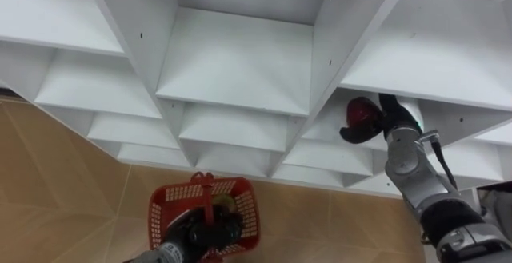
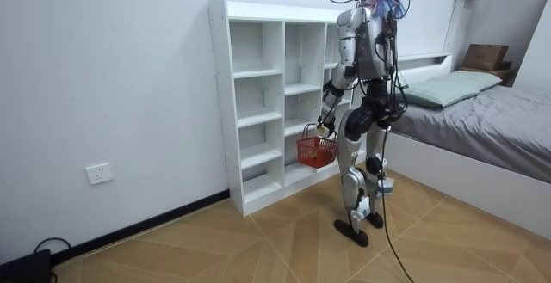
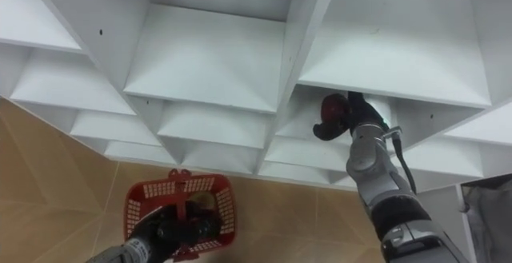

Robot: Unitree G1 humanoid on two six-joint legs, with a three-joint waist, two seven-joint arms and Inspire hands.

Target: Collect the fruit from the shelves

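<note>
A dark red round fruit [image 1: 360,112] sits at the mouth of a right-hand compartment of the white closet [image 1: 232,71]. My right hand [image 1: 390,117] reaches into that compartment, fingers wide open beside the fruit. Low in the view, a red plastic basket [image 1: 242,197] hangs above the floor. My left hand [image 1: 200,235] is shut on its handle. Something yellowish lies inside the basket; I cannot tell what. In the room view I stand close in front of the closet [image 2: 258,102], with the basket [image 2: 316,150] hanging at knee height.
The closet's other compartments in view hold nothing. Wooden floor [image 1: 48,183] lies below and to the left of it. In the room view a bed [image 2: 482,119] stands close behind me on that view's right, against the wall.
</note>
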